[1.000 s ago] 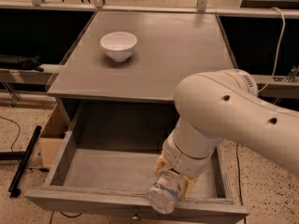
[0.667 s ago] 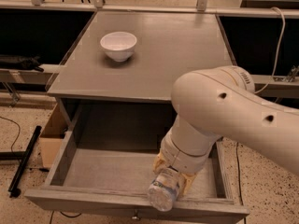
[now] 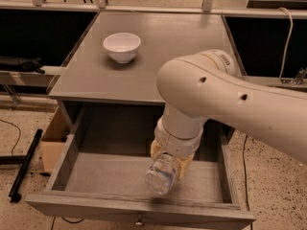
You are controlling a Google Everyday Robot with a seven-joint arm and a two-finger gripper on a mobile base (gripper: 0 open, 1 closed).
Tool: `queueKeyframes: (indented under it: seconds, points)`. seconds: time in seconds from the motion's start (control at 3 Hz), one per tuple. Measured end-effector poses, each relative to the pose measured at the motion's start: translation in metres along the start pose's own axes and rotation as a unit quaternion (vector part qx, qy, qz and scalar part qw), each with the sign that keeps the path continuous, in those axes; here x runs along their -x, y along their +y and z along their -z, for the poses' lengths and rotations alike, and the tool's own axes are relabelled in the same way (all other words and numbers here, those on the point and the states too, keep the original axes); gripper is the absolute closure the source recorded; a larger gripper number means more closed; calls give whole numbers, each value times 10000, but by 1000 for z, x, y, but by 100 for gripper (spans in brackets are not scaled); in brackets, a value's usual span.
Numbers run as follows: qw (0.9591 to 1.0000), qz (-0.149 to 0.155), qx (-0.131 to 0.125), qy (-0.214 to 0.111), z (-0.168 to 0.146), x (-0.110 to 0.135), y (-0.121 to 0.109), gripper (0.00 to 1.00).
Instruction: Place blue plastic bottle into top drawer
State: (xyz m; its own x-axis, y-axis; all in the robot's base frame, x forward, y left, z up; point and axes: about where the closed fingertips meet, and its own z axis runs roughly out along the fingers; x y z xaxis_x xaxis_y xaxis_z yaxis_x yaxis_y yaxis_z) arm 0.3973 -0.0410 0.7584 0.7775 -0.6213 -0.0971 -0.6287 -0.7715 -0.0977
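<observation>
Over the open top drawer (image 3: 103,172): your end effector (image 3: 169,163) hangs here, its tan pads (image 3: 184,164) closed on the blue plastic bottle (image 3: 160,175), which tilts with its near end toward the drawer front.
Change: compared with a second ago, the bottle sits higher in the view and a little further left. It has come off the front rail (image 3: 96,206) and is now above the drawer floor, near the middle.
Meaning for the task: the bottle looks carried and not yet resting. You appear to be in the carrying stage, with the release still to come.
Front edge: the rail with the small knob (image 3: 139,221) is just below the bottle's near end, so keep the bottle behind it as you descend.
Right wall: this is the nearer side wall (image 3: 223,166), partly hidden by the arm (image 3: 230,99).
Left and back: the bare floor is broadest to the left, and there is more room toward the back wall under the surface (image 3: 182,42).
Overhead: the wrist stands just in front of the surface's front lip, so withdraw outward and up rather than straight back.
Other things: the white bowl (image 3: 122,47) stands on the surface well apart from your path.
</observation>
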Motion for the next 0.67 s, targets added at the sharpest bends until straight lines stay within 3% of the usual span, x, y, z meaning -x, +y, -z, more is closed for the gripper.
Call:
queueKeyframes:
  seconds: [0.33,0.67]
  points:
    - [9996,-119,-184,186,-1,-20,-21,100]
    - [9996,-119,-184,186,-1,-20,-21,100]
